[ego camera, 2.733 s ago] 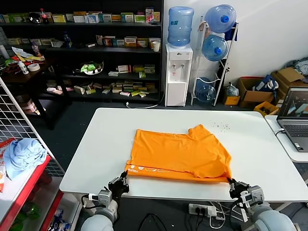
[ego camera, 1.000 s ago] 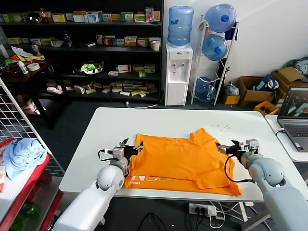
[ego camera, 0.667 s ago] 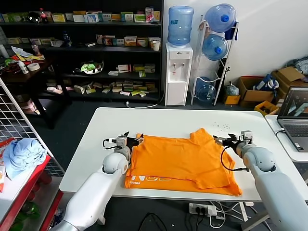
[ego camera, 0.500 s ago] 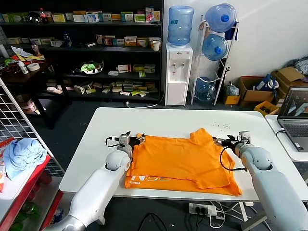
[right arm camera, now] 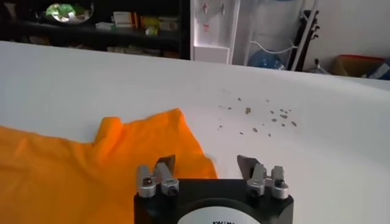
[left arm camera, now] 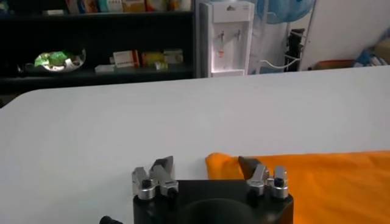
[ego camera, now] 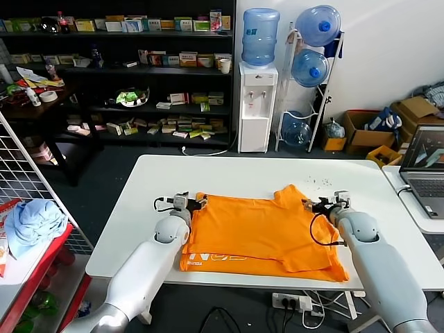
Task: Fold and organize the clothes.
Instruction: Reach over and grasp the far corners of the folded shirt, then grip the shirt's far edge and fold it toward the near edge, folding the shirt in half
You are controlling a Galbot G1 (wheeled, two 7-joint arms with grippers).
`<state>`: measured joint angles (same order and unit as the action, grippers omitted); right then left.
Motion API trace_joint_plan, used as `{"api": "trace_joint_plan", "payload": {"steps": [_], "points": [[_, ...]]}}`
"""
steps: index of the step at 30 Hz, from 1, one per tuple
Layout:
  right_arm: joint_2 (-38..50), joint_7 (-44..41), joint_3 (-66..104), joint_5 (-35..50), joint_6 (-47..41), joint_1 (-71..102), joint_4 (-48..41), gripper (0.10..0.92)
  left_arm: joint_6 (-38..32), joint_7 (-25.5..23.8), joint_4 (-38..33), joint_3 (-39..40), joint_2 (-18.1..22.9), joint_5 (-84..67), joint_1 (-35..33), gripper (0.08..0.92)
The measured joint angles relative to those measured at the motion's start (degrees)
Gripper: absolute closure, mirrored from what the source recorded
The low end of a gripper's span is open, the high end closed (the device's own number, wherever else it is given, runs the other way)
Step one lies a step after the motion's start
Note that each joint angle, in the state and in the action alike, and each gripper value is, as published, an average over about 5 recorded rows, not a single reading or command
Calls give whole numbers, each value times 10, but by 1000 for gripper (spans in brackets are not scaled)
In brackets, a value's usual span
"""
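Note:
The orange T-shirt (ego camera: 260, 229) lies folded on the white table (ego camera: 236, 173), with white lettering (ego camera: 208, 257) on the strip near the front edge. My left gripper (ego camera: 192, 202) is open and low at the shirt's far left corner. In the left wrist view that corner (left arm camera: 222, 164) lies between the fingers of the left gripper (left arm camera: 206, 168), close to one of them. My right gripper (ego camera: 316, 205) is open at the shirt's far right edge, beside the sleeve. In the right wrist view the sleeve edge (right arm camera: 189, 155) reaches in between the fingers of the right gripper (right arm camera: 206, 164).
A laptop (ego camera: 424, 170) stands on a side table at the right. A light blue cloth bundle (ego camera: 31, 222) lies on the red rack at the left. Small dark specks (right arm camera: 262, 115) dot the table beyond the sleeve. Shelves and a water dispenser (ego camera: 257, 104) stand behind.
Both grippers have gone from the table's front edge up to the shirt's far corners. In the last second the right one moved a little left, in over the shirt, while the left one barely moved. Both are open but closing.

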<state>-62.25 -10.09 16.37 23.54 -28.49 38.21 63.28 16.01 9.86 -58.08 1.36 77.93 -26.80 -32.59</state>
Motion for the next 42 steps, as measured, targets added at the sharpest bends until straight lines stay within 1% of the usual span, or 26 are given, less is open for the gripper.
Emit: {"api": "trace_joint_plan", "payload": {"steps": [2, 14, 17, 20, 22, 30, 36, 42], "points": [[-2, 0, -1, -2, 2, 0, -3, 476, 0, 0, -2, 0, 0, 0, -3, 380], [-16, 0, -3, -12, 19, 2, -13, 822, -1, 2, -25, -2, -12, 1, -31, 727], [-15, 3, -3, -10, 24, 6, -6, 886, -5, 4, -35, -3, -17, 0, -40, 813], [-11, 8, -4, -7, 26, 12, 8, 900, -11, 7, -45, -3, -24, 2, -49, 884], [-8, 12, -3, -4, 26, 18, 21, 900, -17, 8, -54, -3, -29, 4, -55, 902], [17, 33, 8, 11, 20, 64, 102, 900, -38, 13, -112, -7, -60, 6, -88, 904], [46, 52, 28, 17, 9, 127, 189, 900, -44, 20, -183, -15, -94, 4, -124, 904], [72, 67, 58, 16, -3, 208, 278, 900, -42, 31, -261, -24, -127, 3, -176, 904]]}}
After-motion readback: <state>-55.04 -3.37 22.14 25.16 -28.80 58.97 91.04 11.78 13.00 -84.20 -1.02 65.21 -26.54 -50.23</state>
